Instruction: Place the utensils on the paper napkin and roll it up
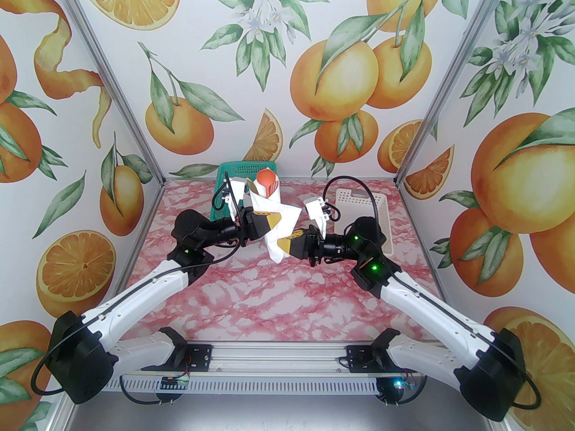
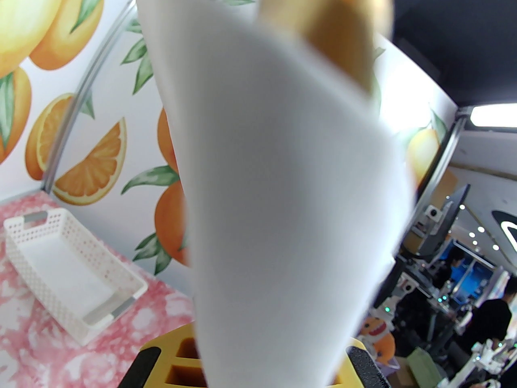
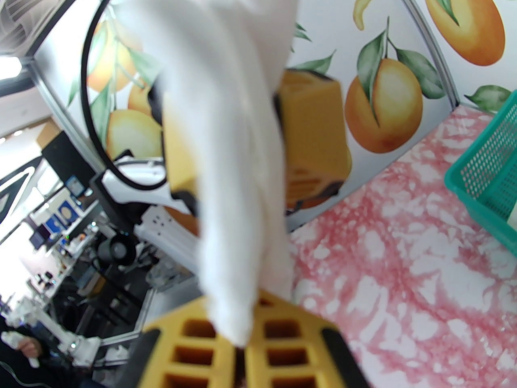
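The paper napkin (image 1: 287, 216) is rolled into a white bundle and held in the air above the middle of the table. The round bowl of an orange spoon (image 1: 265, 178) pokes out of its far, upper end. The tines of an orange fork and a gold-coloured utensil stick out too. My left gripper (image 1: 268, 222) is closed around the bundle's middle, and in the left wrist view the napkin (image 2: 274, 184) spans the gap between its fingers (image 2: 161, 364). My right gripper (image 1: 287, 243) is shut on the lower tip of the napkin (image 3: 238, 200), pinched between its yellow fingers (image 3: 282, 338).
A green mesh basket (image 1: 229, 169) stands at the back, just behind the bundle, and its corner shows in the right wrist view (image 3: 484, 168). A white perforated basket (image 1: 359, 195) sits at the back right (image 2: 60, 265). The pink marbled table (image 1: 278, 303) lies below.
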Robot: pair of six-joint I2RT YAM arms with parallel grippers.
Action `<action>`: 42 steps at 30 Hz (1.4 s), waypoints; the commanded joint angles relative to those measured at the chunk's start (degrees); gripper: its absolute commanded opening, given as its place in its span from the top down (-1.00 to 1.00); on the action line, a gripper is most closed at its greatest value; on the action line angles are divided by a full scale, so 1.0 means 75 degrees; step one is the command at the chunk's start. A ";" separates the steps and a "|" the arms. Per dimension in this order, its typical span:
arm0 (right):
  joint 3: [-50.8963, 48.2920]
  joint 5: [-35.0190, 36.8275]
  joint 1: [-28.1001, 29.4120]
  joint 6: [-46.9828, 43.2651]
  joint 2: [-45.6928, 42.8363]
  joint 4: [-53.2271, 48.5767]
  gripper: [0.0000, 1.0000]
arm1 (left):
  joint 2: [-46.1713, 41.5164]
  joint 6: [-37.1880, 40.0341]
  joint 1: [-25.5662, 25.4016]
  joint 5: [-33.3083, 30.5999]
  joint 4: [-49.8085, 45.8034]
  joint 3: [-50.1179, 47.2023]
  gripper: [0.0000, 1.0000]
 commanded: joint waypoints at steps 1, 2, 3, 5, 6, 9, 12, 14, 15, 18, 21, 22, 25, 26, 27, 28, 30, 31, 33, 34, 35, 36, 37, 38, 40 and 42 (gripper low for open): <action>-0.0150 -0.0034 -0.0009 0.0072 -0.0143 0.0358 1.00 | -0.0057 -0.0011 0.0125 0.0115 -0.0098 0.0342 0.32; -0.0162 -0.0007 -0.0016 0.0072 -0.0162 0.0392 1.00 | -0.0120 0.0008 0.0174 0.0111 -0.0147 0.0345 0.19; -0.0152 0.0020 -0.0010 0.0063 -0.0178 0.0410 1.00 | -0.0164 0.0024 0.0226 0.0107 -0.0191 0.0353 0.07; -0.0073 -0.0005 -0.0015 -0.0002 -0.0203 0.0421 1.00 | -0.0262 0.0025 0.0303 0.0190 -0.0187 0.0365 -0.07; -0.0033 -0.0038 -0.0014 -0.0047 -0.0194 0.0422 1.00 | -0.0287 0.0031 0.0326 0.0222 -0.0208 0.0382 -0.13; 0.0136 -0.0155 -0.0012 -0.0205 -0.0136 0.0359 1.00 | -0.0360 0.0002 0.0346 0.0288 -0.0187 0.0414 -0.20; 0.0252 -0.0212 -0.0018 -0.0308 -0.0043 0.0373 1.00 | -0.0406 0.0002 0.0353 0.0231 -0.0171 0.0381 -0.24; 0.0331 -0.0219 -0.0012 -0.0338 -0.0005 0.0430 1.00 | -0.0418 -0.0008 0.0353 0.0189 -0.0144 0.0345 -0.28; 0.0362 -0.0239 -0.0006 -0.0328 0.0005 0.0465 1.00 | -0.0410 -0.0026 0.0351 0.0189 -0.0102 0.0325 -0.29; 0.0430 -0.0288 -0.0005 -0.0338 0.0008 0.0561 1.00 | -0.0407 -0.0088 0.0351 0.0206 0.0091 0.0269 -0.32; 0.0430 -0.0267 -0.0006 -0.0425 -0.0027 0.0545 1.00 | -0.0393 -0.0216 0.0352 0.0250 0.0434 0.0215 -0.33; 0.0424 -0.0252 -0.0002 -0.0441 -0.0027 0.0551 1.00 | -0.0383 -0.0261 0.0350 0.0264 0.0545 0.0213 -0.31; 0.0345 -0.0200 -0.0004 -0.0467 -0.0016 0.0557 1.00 | -0.0441 -0.0247 0.0350 0.0265 0.0668 0.0213 -0.18; 0.0302 -0.0195 0.0002 -0.0450 -0.0005 0.0589 1.00 | -0.0463 -0.0224 0.0353 0.0265 0.0659 0.0213 -0.14; 0.0242 -0.0176 0.0001 -0.0416 -0.0004 0.0637 1.00 | -0.0476 -0.0200 0.0353 0.0264 0.0656 0.0216 -0.09; 0.0183 -0.0178 0.0002 -0.0393 0.0008 0.0650 1.00 | -0.0477 -0.0187 0.0352 0.0265 0.0640 0.0224 -0.04; 0.0100 -0.0185 -0.0003 -0.0375 0.0019 0.0633 1.00 | -0.0477 -0.0186 0.0352 0.0265 0.0662 0.0231 0.04; 0.0046 -0.0190 -0.0004 -0.0362 0.0025 0.0633 1.00 | -0.0466 -0.0186 0.0351 0.0265 0.0656 0.0242 0.07; -0.0063 -0.0153 -0.0008 -0.0340 0.0011 0.0671 1.00 | -0.0457 -0.0168 0.0353 0.0271 0.0657 0.0260 0.13; -0.0109 -0.0128 0.0003 -0.0325 -0.0002 0.0690 1.00 | -0.0450 -0.0153 0.0352 0.0271 0.0618 0.0280 0.19; -0.0138 -0.0120 0.0000 -0.0318 -0.0004 0.0688 1.00 | -0.0439 -0.0129 0.0349 0.0265 0.0589 0.0283 0.23; -0.0156 -0.0128 0.0002 -0.0309 -0.0010 0.0682 1.00 | -0.0432 -0.0106 0.0352 0.0258 0.0574 0.0289 0.26; -0.0172 -0.0131 -0.0005 -0.0303 -0.0004 0.0671 1.00 | -0.0430 -0.0092 0.0353 0.0254 0.0561 0.0283 0.29; -0.0196 -0.0134 0.0003 -0.0306 -0.0007 0.0635 1.00 | -0.0429 -0.0066 0.0353 0.0236 0.0531 0.0284 0.33; -0.0243 -0.0133 0.0001 -0.0314 -0.0016 0.0578 1.00 | -0.0419 -0.0001 0.0347 0.0230 0.0442 0.0313 0.45; -0.0273 -0.0149 -0.0006 -0.0314 -0.0049 0.0509 1.00 | -0.0411 0.0049 0.0343 0.0208 0.0364 0.0307 0.57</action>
